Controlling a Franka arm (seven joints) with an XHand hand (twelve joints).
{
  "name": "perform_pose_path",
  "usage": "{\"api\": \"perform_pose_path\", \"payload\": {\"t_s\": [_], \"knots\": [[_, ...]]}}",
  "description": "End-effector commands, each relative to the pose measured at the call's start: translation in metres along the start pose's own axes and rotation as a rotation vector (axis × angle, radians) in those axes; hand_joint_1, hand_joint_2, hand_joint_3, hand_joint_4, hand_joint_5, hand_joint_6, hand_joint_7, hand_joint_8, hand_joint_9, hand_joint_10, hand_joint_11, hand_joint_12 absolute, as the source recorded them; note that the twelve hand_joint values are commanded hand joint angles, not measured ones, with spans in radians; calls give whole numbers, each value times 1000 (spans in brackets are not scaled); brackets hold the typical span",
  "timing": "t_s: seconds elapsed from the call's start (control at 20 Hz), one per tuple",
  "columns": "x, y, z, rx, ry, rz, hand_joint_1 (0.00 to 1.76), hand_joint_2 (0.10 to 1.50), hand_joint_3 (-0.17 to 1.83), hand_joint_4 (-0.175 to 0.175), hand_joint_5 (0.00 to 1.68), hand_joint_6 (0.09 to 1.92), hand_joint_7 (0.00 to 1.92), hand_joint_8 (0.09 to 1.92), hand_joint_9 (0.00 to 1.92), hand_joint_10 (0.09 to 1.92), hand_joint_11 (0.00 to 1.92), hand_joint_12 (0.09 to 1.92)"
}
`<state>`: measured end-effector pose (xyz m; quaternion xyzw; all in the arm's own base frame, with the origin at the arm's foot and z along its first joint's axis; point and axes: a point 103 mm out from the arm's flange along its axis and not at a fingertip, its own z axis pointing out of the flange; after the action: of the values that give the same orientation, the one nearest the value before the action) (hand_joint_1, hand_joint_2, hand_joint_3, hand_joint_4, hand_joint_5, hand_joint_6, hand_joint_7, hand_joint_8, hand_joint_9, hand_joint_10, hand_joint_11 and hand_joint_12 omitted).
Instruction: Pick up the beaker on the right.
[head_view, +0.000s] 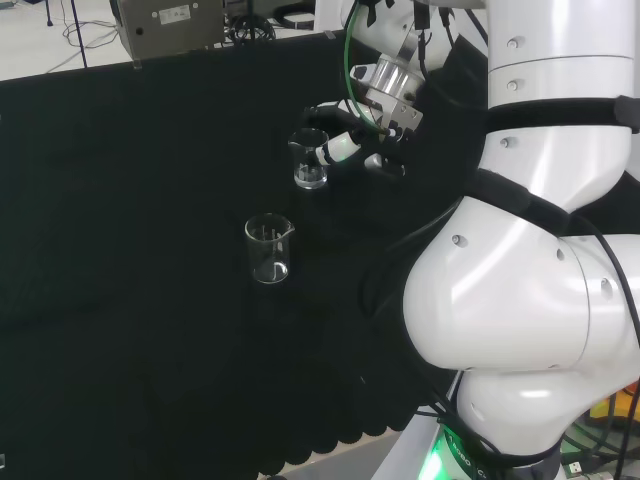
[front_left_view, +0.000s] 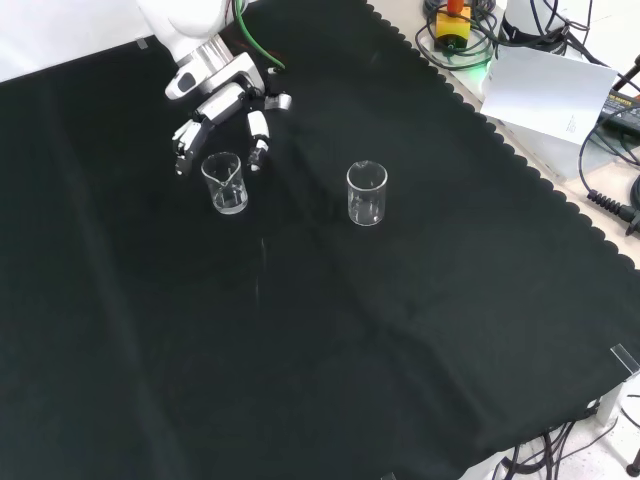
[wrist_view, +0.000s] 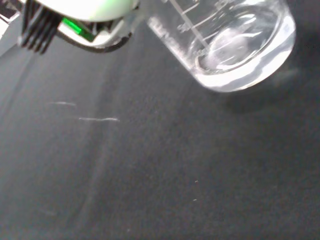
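Black cloth (front_left_view: 400, 330) covers the counter, and two clear beakers stand on it, well apart. Taking the nearer beaker (head_view: 269, 249) in the head view as landmark, the other beaker (head_view: 309, 160) stands beyond it and to the right. The hand (head_view: 345, 145) hangs right beside that far beaker, fingers (front_left_view: 258, 135) loosely spread around it, holding nothing.

1. Clear glass beaker (head_view: 310, 160) (front_left_view: 225, 183) (wrist_view: 225, 45), upright on the black cloth, spout at the rim, printed scale lines on the wall, base thick and bright in the wrist view.
2. In the head view, up and to the right of a second clear beaker (head_view: 269, 249) (front_left_view: 366, 193), well apart.
3. In the front view, the left of the two.
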<state>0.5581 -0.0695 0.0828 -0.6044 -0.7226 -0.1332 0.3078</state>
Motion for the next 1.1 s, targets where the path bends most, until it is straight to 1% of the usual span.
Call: {"api": "perform_pose_path", "payload": {"t_s": [0.05, 0.2, 0.45, 0.65, 0.75, 0.8, 1.1], "knots": [[4, 3, 13, 3, 48, -34, 950, 510, 657, -18, 424, 87, 220, 641, 337, 614, 0, 1347], [7, 5, 20, -4, 68, -43, 950, 496, 689, -17, 428, 87, 221, 636, 335, 607, 0, 1338], [11, 7, 28, -31, 99, -37, 950, 490, 704, -17, 430, 87, 225, 636, 331, 603, 0, 1337], [3, 8, 24, -65, 118, -32, 954, 485, 713, -17, 437, 87, 239, 640, 341, 606, 0, 1338], [10, 8, 25, -81, 129, -33, 958, 482, 719, -17, 445, 87, 249, 642, 354, 608, 0, 1347], [9, 8, 24, -86, 132, -34, 960, 480, 723, -17, 448, 87, 254, 643, 361, 608, 0, 1354], [-7, 9, 25, -70, 144, -27, 965, 475, 733, -16, 457, 87, 271, 646, 379, 609, 0, 1368]]}}
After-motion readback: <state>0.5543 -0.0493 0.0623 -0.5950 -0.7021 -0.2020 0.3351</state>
